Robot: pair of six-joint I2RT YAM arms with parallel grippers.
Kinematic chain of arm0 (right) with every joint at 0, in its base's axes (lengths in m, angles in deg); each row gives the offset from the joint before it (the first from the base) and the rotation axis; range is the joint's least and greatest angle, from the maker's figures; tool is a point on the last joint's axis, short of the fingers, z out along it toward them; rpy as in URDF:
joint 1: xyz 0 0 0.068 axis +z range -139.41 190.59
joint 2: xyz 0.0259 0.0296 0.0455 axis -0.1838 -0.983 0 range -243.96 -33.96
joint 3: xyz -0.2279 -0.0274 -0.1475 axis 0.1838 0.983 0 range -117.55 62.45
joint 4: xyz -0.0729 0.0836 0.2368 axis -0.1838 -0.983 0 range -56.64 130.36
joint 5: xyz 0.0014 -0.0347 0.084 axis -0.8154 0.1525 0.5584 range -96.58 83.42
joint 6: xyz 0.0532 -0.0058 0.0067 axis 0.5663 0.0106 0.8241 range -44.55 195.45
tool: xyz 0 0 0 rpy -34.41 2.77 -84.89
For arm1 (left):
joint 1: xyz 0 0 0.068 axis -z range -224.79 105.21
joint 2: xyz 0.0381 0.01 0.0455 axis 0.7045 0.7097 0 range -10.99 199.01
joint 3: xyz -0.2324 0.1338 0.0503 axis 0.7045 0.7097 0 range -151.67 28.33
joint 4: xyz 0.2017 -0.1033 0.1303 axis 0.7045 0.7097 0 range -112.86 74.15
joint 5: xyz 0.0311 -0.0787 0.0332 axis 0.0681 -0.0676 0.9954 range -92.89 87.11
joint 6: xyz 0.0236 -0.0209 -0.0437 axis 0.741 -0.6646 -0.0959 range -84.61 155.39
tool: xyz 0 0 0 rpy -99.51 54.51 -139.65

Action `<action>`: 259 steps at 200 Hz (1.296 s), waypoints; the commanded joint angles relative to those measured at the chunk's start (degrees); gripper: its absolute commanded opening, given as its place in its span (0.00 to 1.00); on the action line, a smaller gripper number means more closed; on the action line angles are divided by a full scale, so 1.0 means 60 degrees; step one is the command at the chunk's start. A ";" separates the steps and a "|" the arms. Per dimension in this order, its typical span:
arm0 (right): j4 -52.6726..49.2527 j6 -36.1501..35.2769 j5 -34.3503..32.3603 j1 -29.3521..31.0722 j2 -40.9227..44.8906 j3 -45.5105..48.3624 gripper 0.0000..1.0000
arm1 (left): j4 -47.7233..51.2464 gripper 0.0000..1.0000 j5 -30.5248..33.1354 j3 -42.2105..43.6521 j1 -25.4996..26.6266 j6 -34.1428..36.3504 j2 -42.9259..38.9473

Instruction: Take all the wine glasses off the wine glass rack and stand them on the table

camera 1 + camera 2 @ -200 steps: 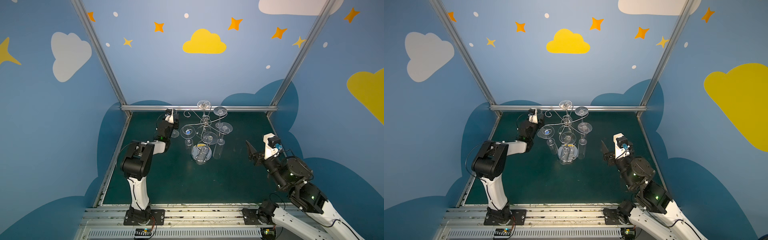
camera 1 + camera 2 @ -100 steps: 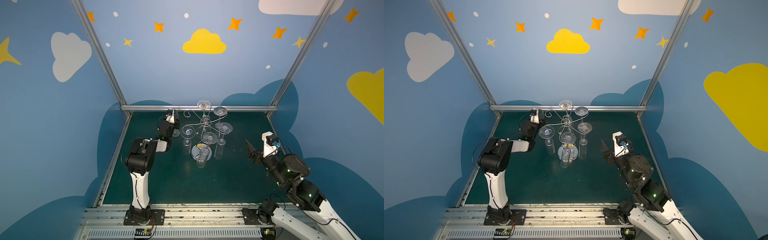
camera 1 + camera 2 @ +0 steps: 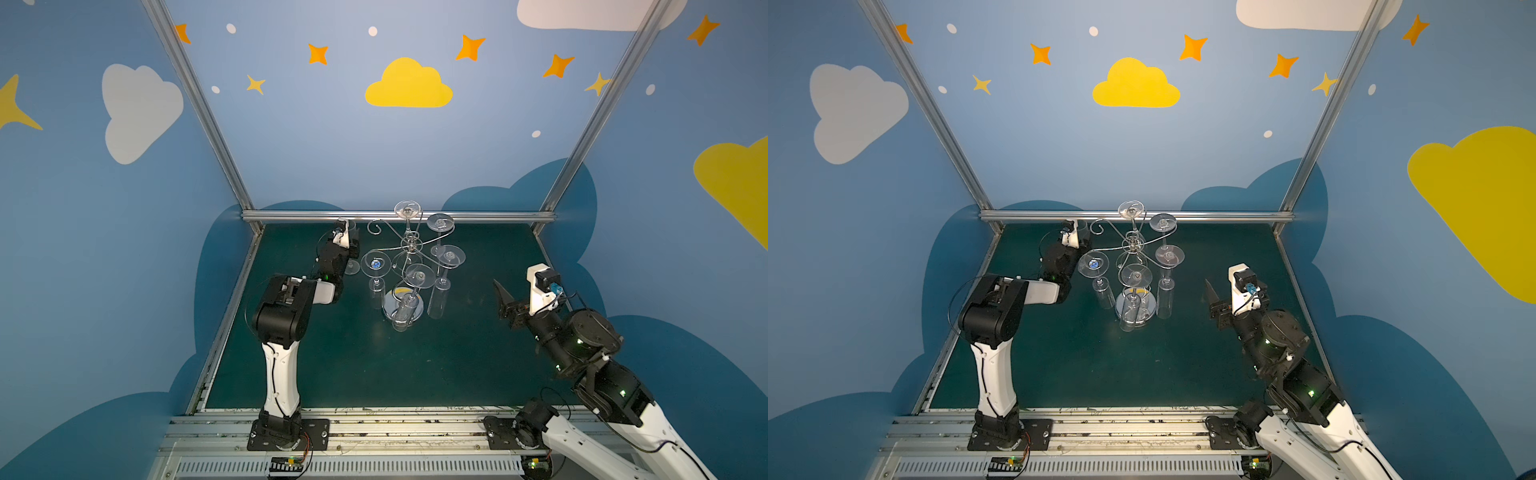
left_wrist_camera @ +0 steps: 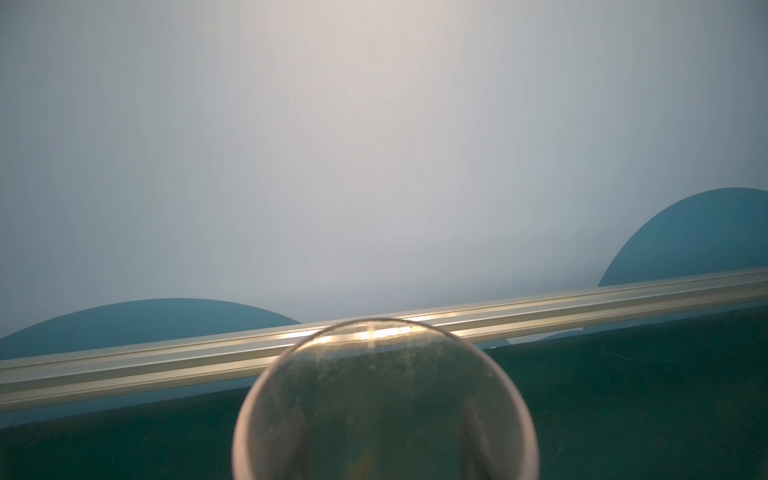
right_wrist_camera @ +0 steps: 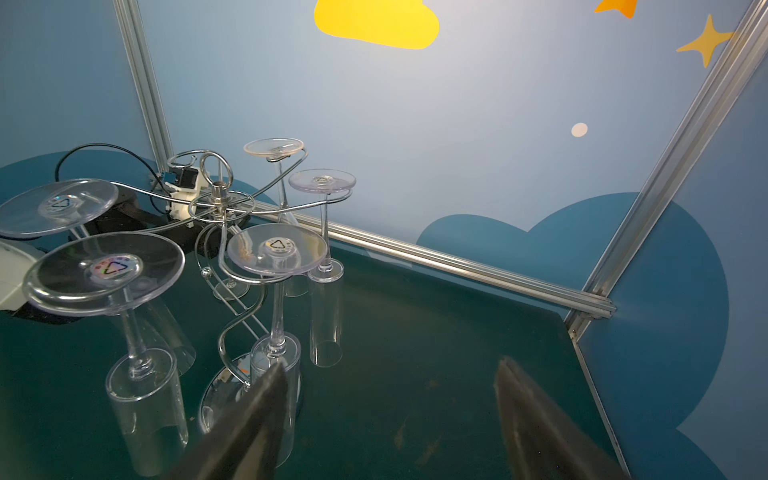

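Note:
The wine glass rack stands mid-table on a round mirror base. Several clear glasses hang from it upside down. At the back left, off the rack, my left gripper is shut on the bowl of an upright wine glass. Its foot is low, and I cannot tell whether it touches the table. Both fingers show through the glass in the left wrist view. My right gripper hangs open and empty, right of the rack.
The dark green table is boxed in by blue walls with aluminium rails; the back rail runs close behind the held glass. One curled rack arm near the left gripper carries no glass. The nearest hanging glass is just beyond my right fingertips.
The left arm's elbow has swung right while its gripper and the glass stayed almost in place. The right gripper has stayed almost in place, still open.

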State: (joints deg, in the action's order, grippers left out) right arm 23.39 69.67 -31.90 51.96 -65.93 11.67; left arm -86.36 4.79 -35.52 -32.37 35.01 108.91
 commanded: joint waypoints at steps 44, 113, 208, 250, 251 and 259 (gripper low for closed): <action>0.0015 0.0217 0.0314 -0.0098 -0.0048 -0.0151 0.78 | -0.0128 0.90 0.0561 0.0500 -0.0006 0.0129 -0.0428; 0.0104 0.0487 0.0877 -0.0112 0.0284 -0.0134 0.78 | 0.0397 0.99 0.0641 0.1961 0.0004 -0.1037 -0.2154; 0.0049 0.0674 0.2044 -0.0116 -0.0086 -0.0647 0.78 | 0.6411 0.99 -0.1238 0.3277 -0.0342 -0.2794 -0.8477; 0.0435 0.0611 0.2466 -0.0126 -0.0411 -0.0810 0.78 | 0.9371 0.99 -0.1529 0.3340 -0.0436 -0.4251 -1.1513; 0.0416 0.0611 0.2464 -0.0126 -0.0428 -0.0816 0.78 | 0.9428 0.99 -0.1551 0.3344 -0.0448 -0.4313 -1.1595; 0.0315 0.0617 0.2518 -0.0126 -0.0564 -0.0961 0.78 | 0.9834 0.99 -0.1846 0.3454 -0.0448 -0.4825 -1.2113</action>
State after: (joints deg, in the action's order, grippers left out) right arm 23.61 73.10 -18.79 51.54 -67.78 8.89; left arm -41.27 -1.85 -15.68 -34.75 14.88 43.84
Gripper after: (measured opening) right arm 0.778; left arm 0.990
